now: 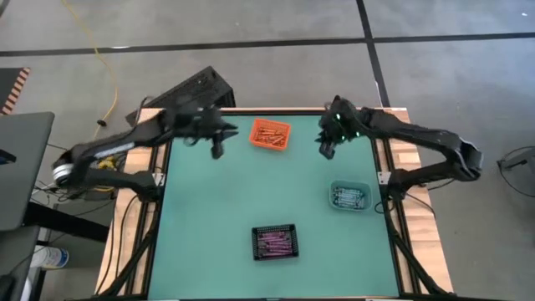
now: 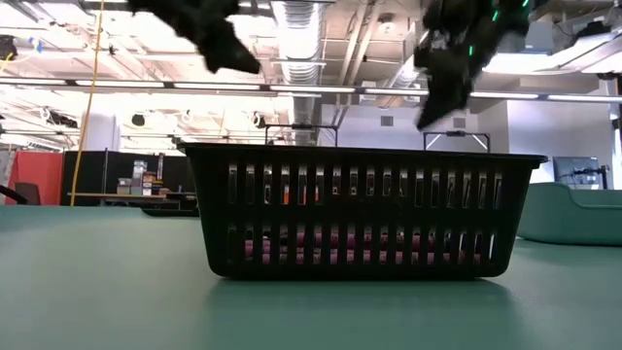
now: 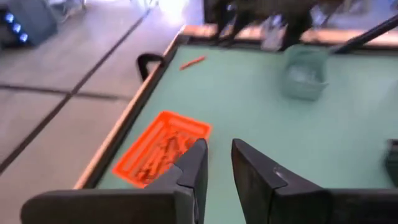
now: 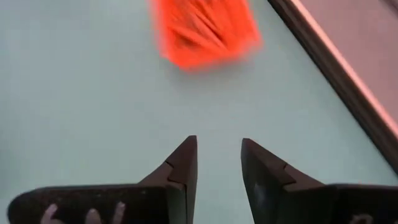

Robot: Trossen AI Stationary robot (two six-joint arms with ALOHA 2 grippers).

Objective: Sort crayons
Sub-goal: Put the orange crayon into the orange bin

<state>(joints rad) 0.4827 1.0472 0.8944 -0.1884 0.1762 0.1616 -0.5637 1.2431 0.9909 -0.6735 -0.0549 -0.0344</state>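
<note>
Orange crayons fill the orange bin at the far middle of the table. Blue-grey crayons lie in the teal bin on the right, and purple ones in the black bin near the front. One loose orange crayon lies flat on the table by the far edge. My left gripper hangs above the table just left of the orange bin, nearly shut, with nothing between its fingers. My right gripper hangs right of that bin, open and empty, pointing down at the mat.
The green mat lies bare between the bins. Wooden rails edge the table's left and right sides. A black clamp sits on the far edge near the loose crayon. In the low view the black bin fills the foreground.
</note>
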